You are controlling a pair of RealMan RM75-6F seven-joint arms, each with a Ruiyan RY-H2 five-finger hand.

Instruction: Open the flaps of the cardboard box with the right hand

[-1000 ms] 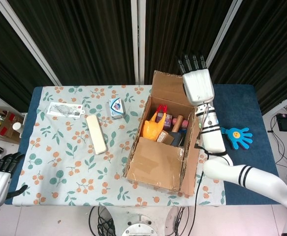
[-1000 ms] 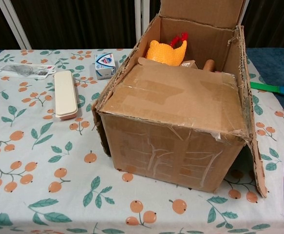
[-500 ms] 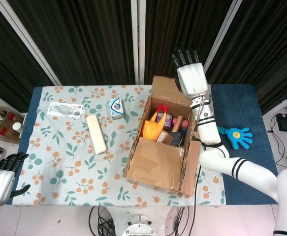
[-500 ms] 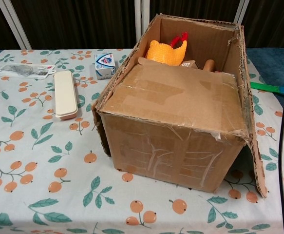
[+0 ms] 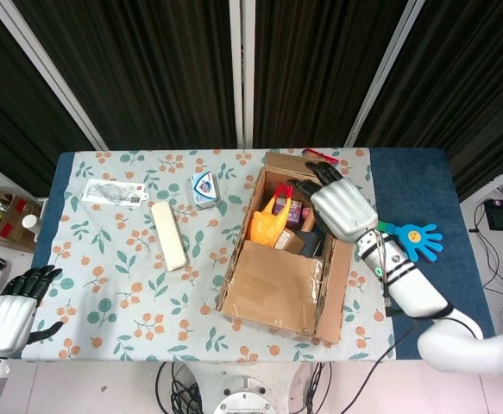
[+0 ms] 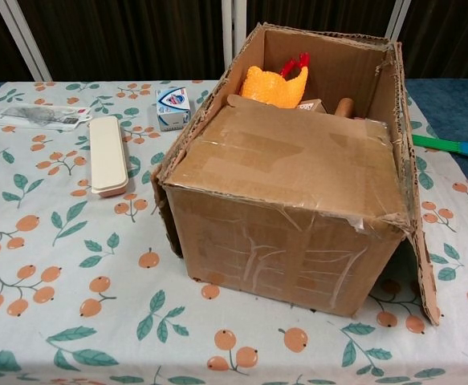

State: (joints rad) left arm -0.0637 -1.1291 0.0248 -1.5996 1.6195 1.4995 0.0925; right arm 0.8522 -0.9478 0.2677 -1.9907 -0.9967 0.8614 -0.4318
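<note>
The cardboard box stands right of the table's middle. Its near flap lies flat over the front half. The right flap hangs down the outside, and the far flap is folded back. Inside sit an orange rubber chicken and several small items. In the head view my right hand hovers over the box's far right corner, fingers partly closed, holding nothing. My left hand hangs off the table's front left edge, fingers loosely apart and empty. Neither hand shows in the chest view.
A cream oblong case, a small blue-and-white carton and a clear packet lie left of the box. A blue hand-shaped toy lies on the dark cloth to the right.
My right hand has dropped from high behind the box to just over its far right corner. The far flap has gone from upright to folded back. The left hand has shifted slightly.
</note>
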